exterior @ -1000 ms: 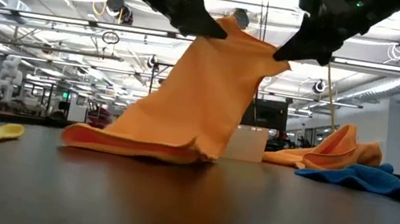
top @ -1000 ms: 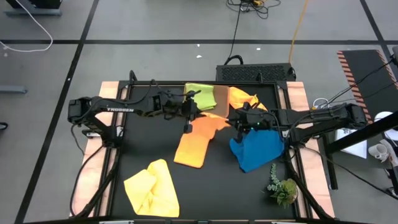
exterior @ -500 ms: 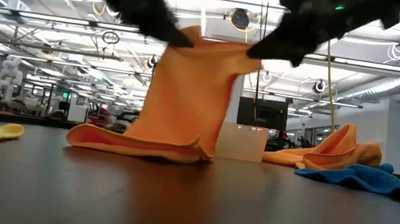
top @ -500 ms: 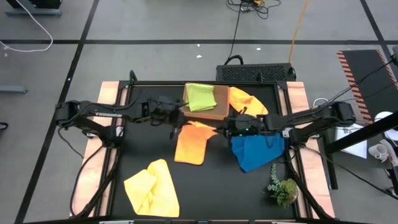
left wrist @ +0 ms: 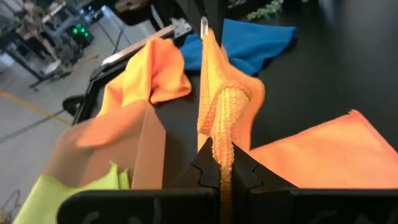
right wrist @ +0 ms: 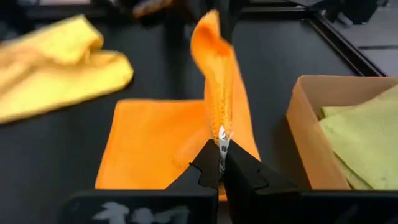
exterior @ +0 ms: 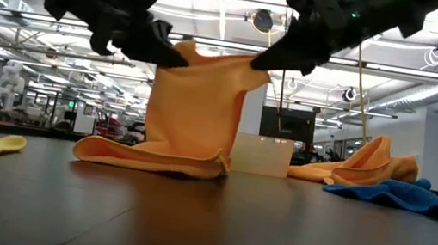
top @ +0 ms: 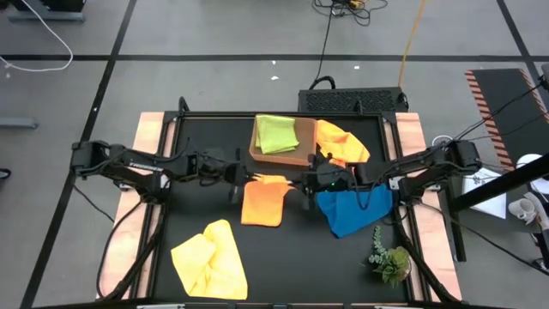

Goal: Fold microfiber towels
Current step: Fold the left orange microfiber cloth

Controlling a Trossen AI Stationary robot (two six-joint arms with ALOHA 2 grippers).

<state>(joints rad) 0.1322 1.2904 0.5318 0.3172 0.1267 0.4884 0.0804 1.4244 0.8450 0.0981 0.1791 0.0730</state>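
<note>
At the middle of the bench, the two pincers held one orange towel between them, each clamped tight on an upper corner. The left pincer pinched the corner on its side and the right pincer the other, so the top edge hung raised between them while the lower half lay flat on the bench, seen from low as a standing sheet with a folded foot. In the left wrist view the cloth bunched into a ridge squeezed between the closed fingers; in the right wrist view the same towel rose from the shut jaws.

The lime towel lay in the brown tray at the far side. A second orange towel sat crumpled just beside the tray, the blue towel lay under the right arm, and the yellow towel lay at the near left, well apart. A plant sprig lay near the right edge.
</note>
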